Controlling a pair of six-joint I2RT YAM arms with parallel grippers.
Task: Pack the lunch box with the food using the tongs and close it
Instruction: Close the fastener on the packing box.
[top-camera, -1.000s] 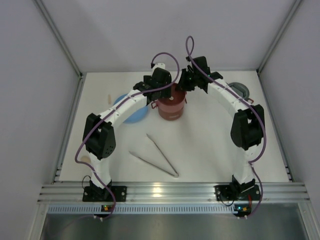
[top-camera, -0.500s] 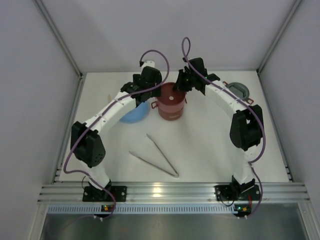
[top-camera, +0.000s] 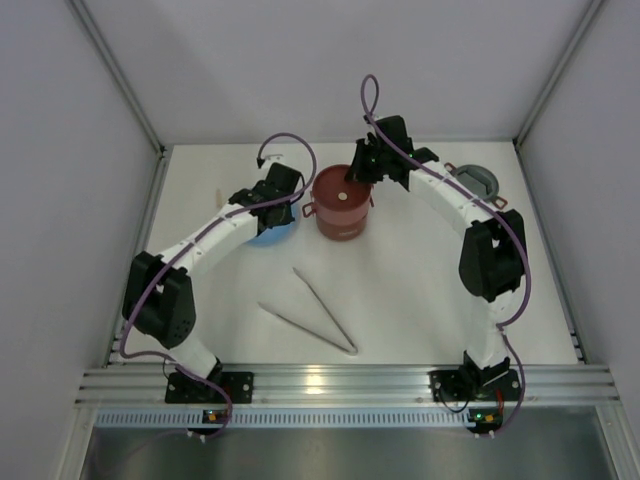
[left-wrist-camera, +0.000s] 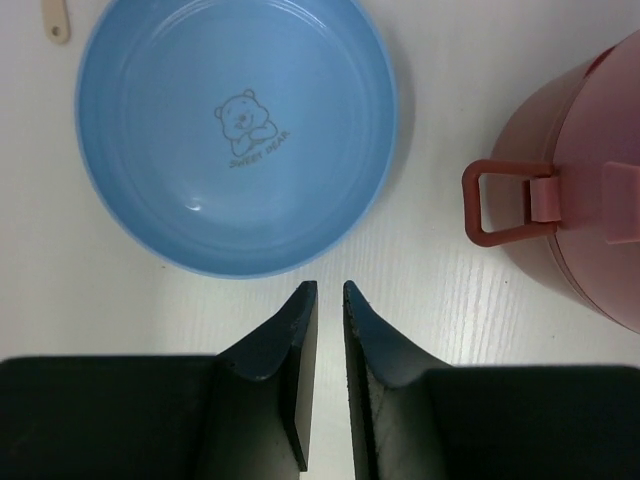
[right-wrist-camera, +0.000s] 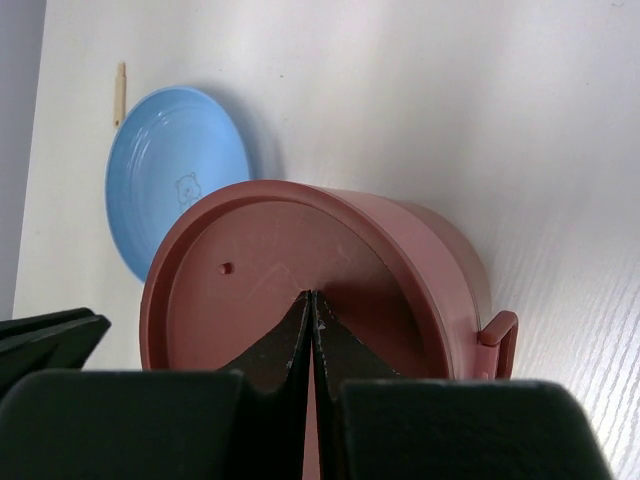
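1. Upper centre of the overhead view, the lunch box (top-camera: 342, 203) stands lidded, and the right gripper (right-wrist-camera: 311, 300) has its fingers pressed shut on its top, seemingly touching.
2. Just left, the left gripper (left-wrist-camera: 325, 290) hangs by the blue plate (left-wrist-camera: 130, 150), fingers nearly together, gripping nothing.
3. Lower centre, the tongs (top-camera: 322, 308) lie flat.

We see two arms of one build. The left arm (top-camera: 215, 235) and the right arm (top-camera: 447, 197) both have smooth white tubular links joined by chunky black joint housings (top-camera: 160, 305). A purple cable (top-camera: 285, 140) runs along each arm and loops free near the wrist. The black bases (top-camera: 195, 385) have small coloured lights (top-camera: 210, 415) in front of them. The left fingers (left-wrist-camera: 285, 350) and right fingers (right-wrist-camera: 270, 355) are matte black wedges that taper to thin tips.
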